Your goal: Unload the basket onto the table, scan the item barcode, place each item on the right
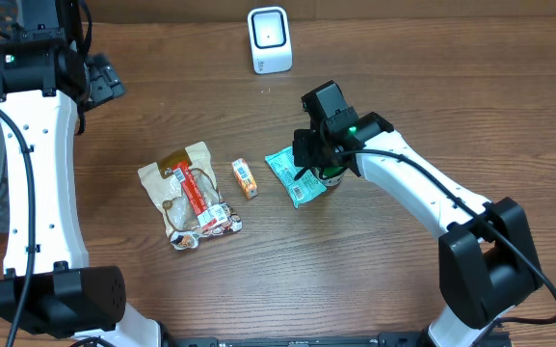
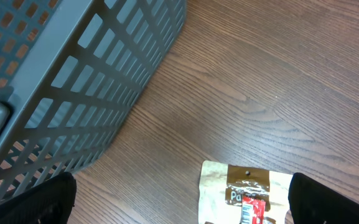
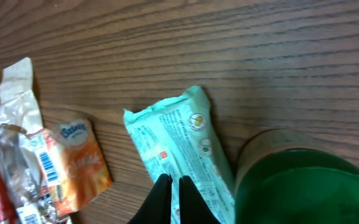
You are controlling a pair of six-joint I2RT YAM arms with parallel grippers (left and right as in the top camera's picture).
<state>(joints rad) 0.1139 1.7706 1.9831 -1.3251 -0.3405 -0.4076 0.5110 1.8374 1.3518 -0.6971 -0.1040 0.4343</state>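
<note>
The overhead camera looks straight down on the whole wooden table (image 1: 403,58). The left wrist camera faces down from higher up at a grey basket (image 2: 73,81) and a tan snack pouch (image 2: 244,186). The right wrist camera hangs close over the mint-green packet (image 3: 179,146). The overhead view shows pouch and packet too.

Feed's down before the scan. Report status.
Left gripper open, empty. Right gripper shut at teal packet, packet on table. Green-lidded jar close beside it; scanner far side.

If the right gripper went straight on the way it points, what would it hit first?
Likely the teal packet: the shut right gripper aims at it, beside the green lid. Depth unclear.
</note>
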